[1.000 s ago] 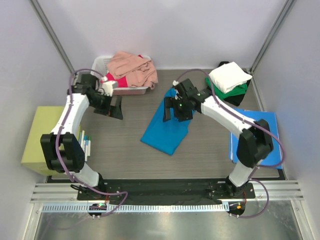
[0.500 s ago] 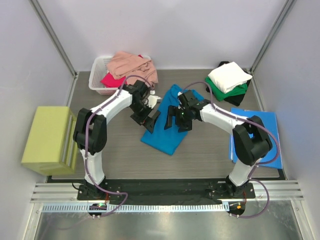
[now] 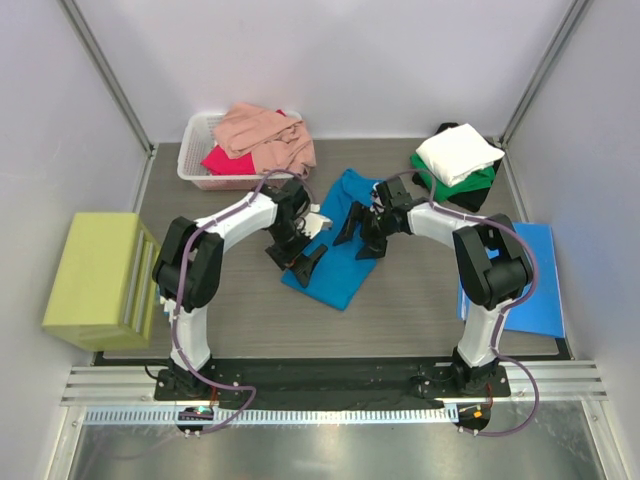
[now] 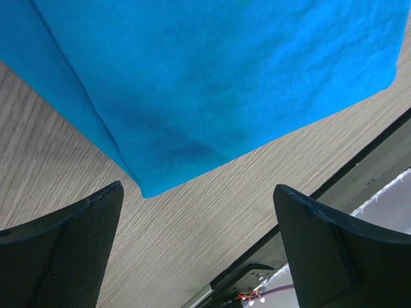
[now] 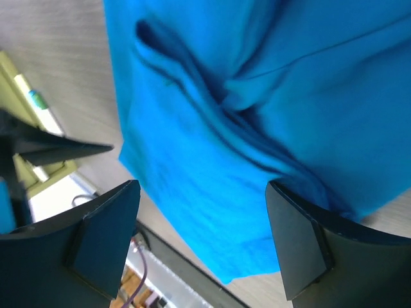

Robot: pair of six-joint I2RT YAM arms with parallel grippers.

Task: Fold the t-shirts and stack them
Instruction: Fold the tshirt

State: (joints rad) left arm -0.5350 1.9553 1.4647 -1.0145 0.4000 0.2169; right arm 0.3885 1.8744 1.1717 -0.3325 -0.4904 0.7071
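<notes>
The teal-blue t-shirt [image 3: 335,265] lies partly folded on the table's middle. My left gripper [image 3: 298,260] is open and empty, hovering at the shirt's near left edge. In the left wrist view the shirt [image 4: 225,77] fills the top, its corner just beyond my open gripper [image 4: 199,250]. My right gripper [image 3: 358,238] is open and empty over the shirt's middle. In the right wrist view the creased cloth [image 5: 257,96] lies between and beyond that gripper [image 5: 205,244]. A salmon pink shirt [image 3: 265,135] and a magenta-red one [image 3: 225,160] sit in a white basket [image 3: 197,130]. White [image 3: 458,152], green [image 3: 478,180] and black shirts are stacked at the back right.
A yellow-green block [image 3: 95,280] stands at the left edge of the table. A flat blue sheet [image 3: 540,290] lies at the right. The black base rail [image 3: 320,375] runs along the near edge. Metal frame posts rise at both back corners.
My left arm has swung from beside the basket across to the teal-blue shirt's near left edge. My right gripper has shifted a little along the shirt. The left stayed open; the right closed and has just reopened.
</notes>
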